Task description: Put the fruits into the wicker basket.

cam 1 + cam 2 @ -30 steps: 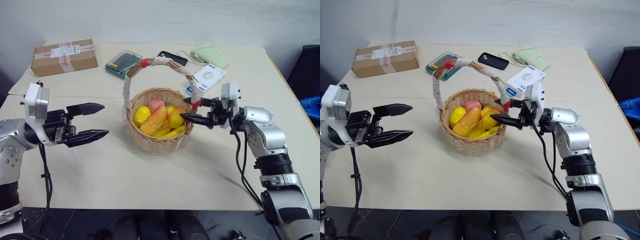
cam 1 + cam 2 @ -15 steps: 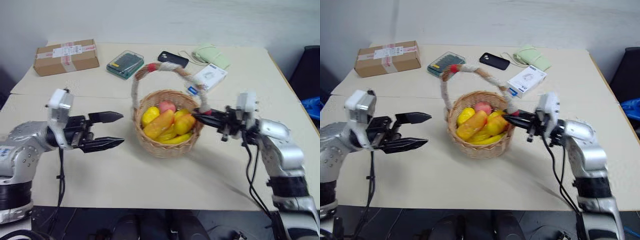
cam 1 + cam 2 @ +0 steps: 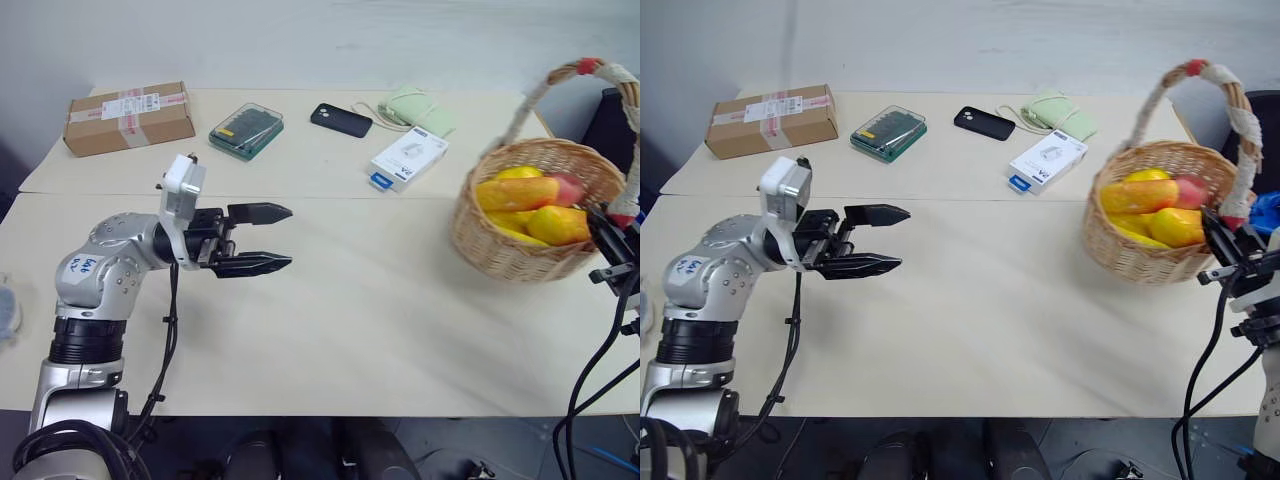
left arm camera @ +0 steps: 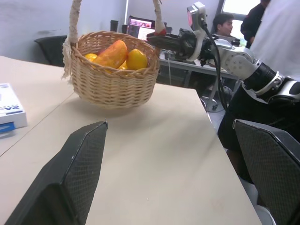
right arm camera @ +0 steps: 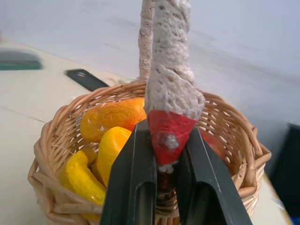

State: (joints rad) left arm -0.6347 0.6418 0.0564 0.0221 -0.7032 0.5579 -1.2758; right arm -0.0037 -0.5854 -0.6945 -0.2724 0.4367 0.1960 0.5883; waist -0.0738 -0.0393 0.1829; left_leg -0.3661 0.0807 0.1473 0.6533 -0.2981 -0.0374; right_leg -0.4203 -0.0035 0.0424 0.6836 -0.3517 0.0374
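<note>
Round tan wicker basket [image 3: 530,225]: its arched cord-wrapped handle is running off the right edge of the left eye view.
Glossy yellow and orange toy fruits [image 5: 101,140]: the lower ones are lying half hidden under the upper ones and the rim.
Right gripper [image 3: 1225,235]: its arm is being cut off by the frame, and its fingertips are possibly sitting behind the handle's red band.

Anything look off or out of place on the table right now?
Yes: the wicker basket sits at the table's far right edge, tilted, with the right gripper shut on the red band at its handle base. The fruits are all inside; nothing has spilled.
</note>
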